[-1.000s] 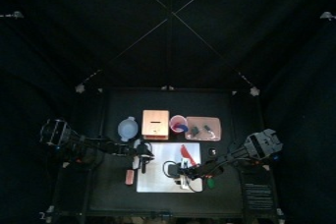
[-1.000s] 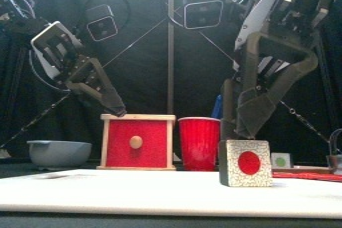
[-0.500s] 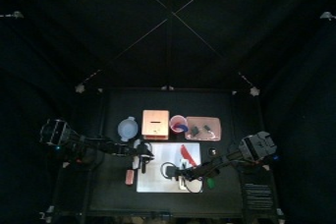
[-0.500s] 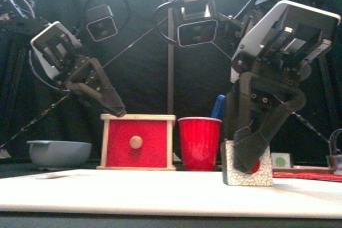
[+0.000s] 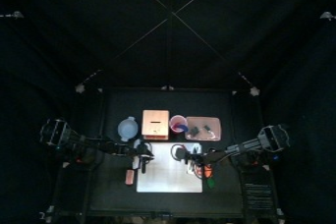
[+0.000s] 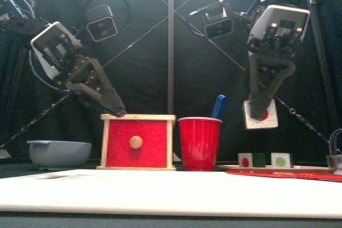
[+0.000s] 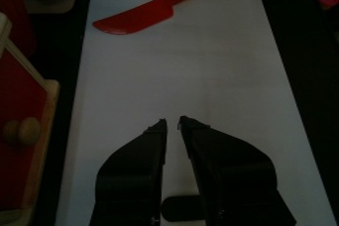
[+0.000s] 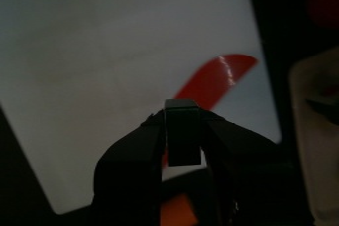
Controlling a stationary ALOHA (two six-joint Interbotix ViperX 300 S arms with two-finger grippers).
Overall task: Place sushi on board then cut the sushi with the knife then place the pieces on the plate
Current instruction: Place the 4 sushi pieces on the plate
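A sushi piece (image 6: pixel 261 115) held aloft over the white board (image 7: pixel 172 81), where the red knife (image 7: pixel 153 7) lies flat; two pieces (image 6: pixel 246 159) stand on the pink plate (image 6: pixel 305 175).

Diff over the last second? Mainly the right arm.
The right gripper came down on the sushi piece that stood on the white board, shut on it and lifted it clear, up and a little right; the piece now hangs in the air. Unchanged: the left gripper poised over the board's left side, the red knife lying on the board, and the wooden box, red cup and bowl.
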